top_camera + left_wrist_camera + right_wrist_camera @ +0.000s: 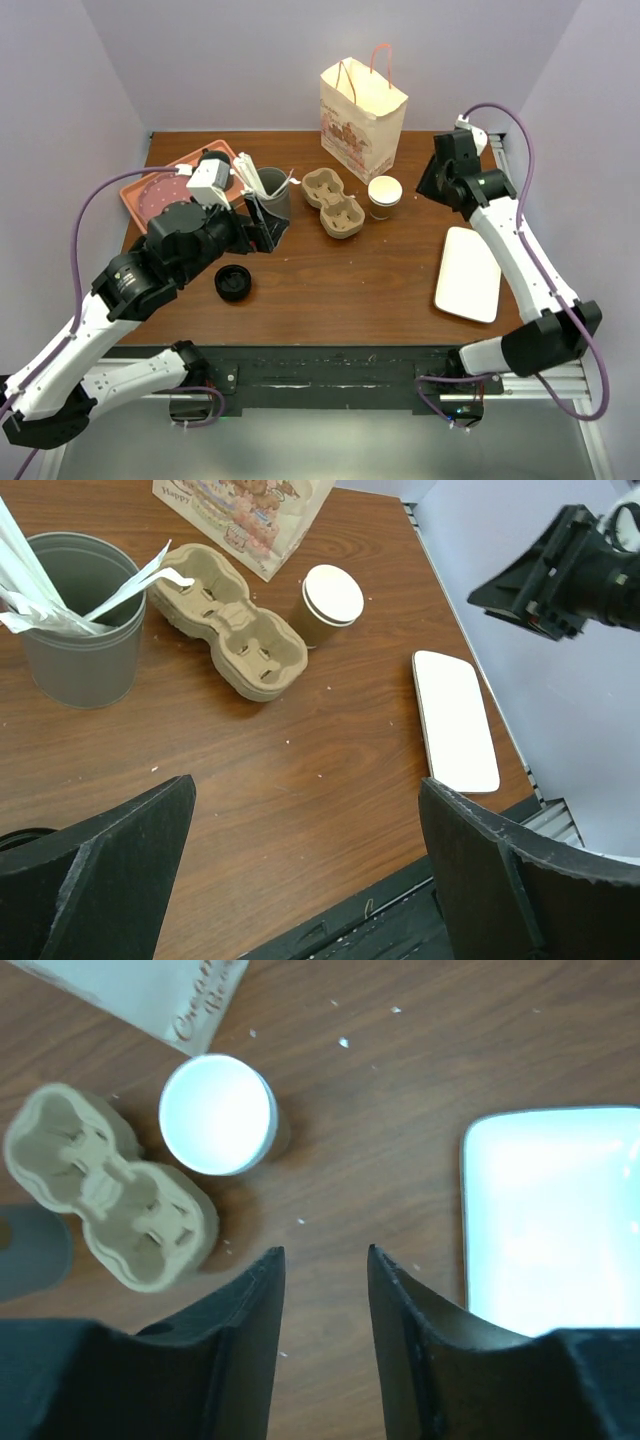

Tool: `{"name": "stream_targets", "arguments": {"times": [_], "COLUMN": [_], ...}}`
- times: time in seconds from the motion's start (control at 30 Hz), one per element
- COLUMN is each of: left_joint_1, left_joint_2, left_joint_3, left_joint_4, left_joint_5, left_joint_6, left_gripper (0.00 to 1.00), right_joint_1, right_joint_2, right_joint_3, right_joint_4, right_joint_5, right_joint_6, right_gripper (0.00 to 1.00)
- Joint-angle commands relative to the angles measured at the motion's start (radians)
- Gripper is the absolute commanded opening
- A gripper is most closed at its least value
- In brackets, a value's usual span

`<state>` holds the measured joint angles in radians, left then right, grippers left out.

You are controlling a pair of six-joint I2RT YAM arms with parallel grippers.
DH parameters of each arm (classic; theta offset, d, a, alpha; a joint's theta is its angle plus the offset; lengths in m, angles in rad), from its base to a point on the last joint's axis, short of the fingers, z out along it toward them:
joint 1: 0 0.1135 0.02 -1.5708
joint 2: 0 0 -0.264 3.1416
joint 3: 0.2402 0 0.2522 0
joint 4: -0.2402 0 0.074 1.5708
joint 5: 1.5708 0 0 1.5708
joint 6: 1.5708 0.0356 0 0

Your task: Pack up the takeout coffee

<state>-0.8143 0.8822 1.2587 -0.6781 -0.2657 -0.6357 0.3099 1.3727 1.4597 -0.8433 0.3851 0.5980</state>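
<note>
Cup: the cup (385, 197) stands upright on the worktop (340, 295), white lid on, at the far middle, just right of the carrier (333, 202) and just near of the paper bag (362, 112). Nothing holds it.
Carrier: two-hole cardboard piece lying flat between the grey tumbler (272, 190) and the cup. Both holes are empty.
Right tool: the right tool (326, 1255) hangs above the worktop to the right of the cup, well apart from it. Its jaws are partway in, with a narrow gap, and only bare wood shows between them. It holds nothing.
Left tool: the left tool (307, 800) has its jaws at full spread and holds nothing. It sits near the tumbler, left of the carrier, looking across at carrier and cup.
Other items: white tray (468, 273) at right, pink tray (160, 188) at far left, dark round piece (233, 284) near left.
Progress: nothing is packed yet. The cup is not in the carrier and not in the bag.
Left to do (judgement): grasp the cup, most likely with the right tool since it is closer, then lift it and seat it upright in a carrier hole. Bagging may follow, though I cannot tell that from here.
Note: the right jaws look too narrow for the cup and would need to widen first.
</note>
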Motion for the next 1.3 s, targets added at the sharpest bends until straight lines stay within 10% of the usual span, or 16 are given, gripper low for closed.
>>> {"name": "stream_targets", "arguments": {"times": [0.0,0.47,1.27], "left_joint_1": [-0.002,-0.003,-0.002], "left_joint_2": [-0.022,-0.081,-0.081], "left_joint_3": [0.022,0.028,0.031], "left_joint_4": [0.000,-0.081,-0.080], "left_joint_5": [-0.027,-0.059,-0.089], "left_joint_6": [-0.016,-0.068,-0.079], "left_gripper": [0.98,0.97,0.98], "right_joint_1": [-0.041,-0.098,-0.111], "right_joint_2": [0.121,0.511,0.600], "right_joint_3": [0.071,0.329,0.310], "right_joint_4": [0.164,0.165,0.159], "right_joint_5": [-0.210,-0.275,-0.302], "right_joint_6": [-0.073,-0.207,-0.265], "right_gripper": [0.38,0.30,0.27]}}
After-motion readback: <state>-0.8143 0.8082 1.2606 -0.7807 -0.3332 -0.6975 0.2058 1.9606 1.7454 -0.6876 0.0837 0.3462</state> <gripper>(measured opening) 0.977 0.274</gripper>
